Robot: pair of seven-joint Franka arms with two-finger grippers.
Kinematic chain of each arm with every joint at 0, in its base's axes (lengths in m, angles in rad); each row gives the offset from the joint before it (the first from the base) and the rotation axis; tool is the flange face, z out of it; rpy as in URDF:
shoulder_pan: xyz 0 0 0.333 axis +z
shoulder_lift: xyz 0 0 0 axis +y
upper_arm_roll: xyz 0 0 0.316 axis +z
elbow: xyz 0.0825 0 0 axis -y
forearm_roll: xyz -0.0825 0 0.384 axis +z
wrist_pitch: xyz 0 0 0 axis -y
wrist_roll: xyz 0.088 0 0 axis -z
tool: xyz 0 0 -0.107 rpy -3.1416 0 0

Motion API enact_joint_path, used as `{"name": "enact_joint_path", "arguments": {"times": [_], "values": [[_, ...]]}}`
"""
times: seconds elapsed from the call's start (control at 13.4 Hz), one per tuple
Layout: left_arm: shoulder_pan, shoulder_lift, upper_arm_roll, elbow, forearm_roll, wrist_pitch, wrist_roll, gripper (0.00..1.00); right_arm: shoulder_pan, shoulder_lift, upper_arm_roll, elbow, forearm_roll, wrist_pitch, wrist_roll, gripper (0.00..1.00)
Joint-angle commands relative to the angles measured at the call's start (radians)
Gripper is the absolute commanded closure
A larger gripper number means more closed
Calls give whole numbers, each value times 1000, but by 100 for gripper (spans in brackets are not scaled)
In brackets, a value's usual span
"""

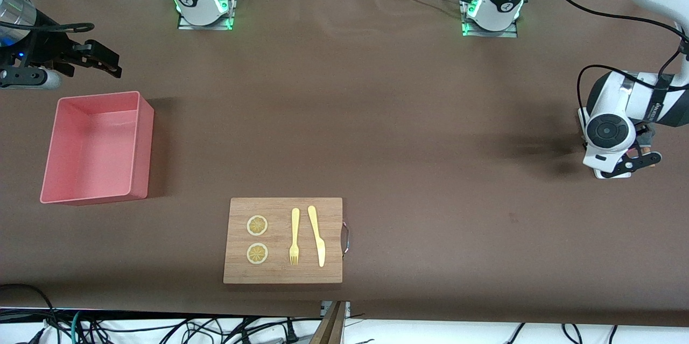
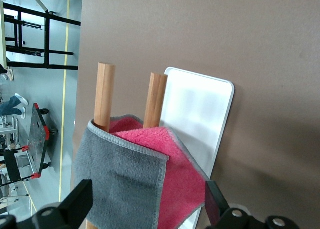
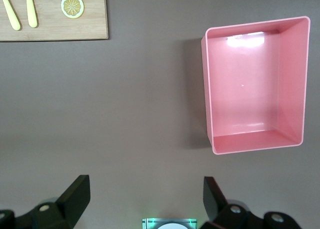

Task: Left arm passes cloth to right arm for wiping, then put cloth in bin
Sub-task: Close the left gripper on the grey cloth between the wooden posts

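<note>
Opening step, judged: the left gripper, jaws spread wide and empty, hovers over the cloth, which is draped on two wooden pegs beside the white tray; closing on the cloth comes next. The right gripper waits near the bin, jaws parted, holding nothing.

Two glossy white arms with black joint bands, green-lit bases on metal plates, looping black cables, matte black two-finger grippers, small blue light
</note>
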Motion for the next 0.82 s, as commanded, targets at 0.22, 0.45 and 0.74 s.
{"name": "enact_joint_path", "arguments": {"times": [0.22, 0.45, 0.74], "values": [[23, 1, -1, -28, 93, 9, -19, 16, 4, 11, -3, 28, -6, -2, -2, 0], [23, 0, -1, -28, 113, 0, -17, 24, 4, 11, -3, 28, -6, -1, -2, 0], [23, -3, -3, -27, 116, -3, -6, 42, 4, 11, -3, 28, -6, 1, -3, 0]]}}
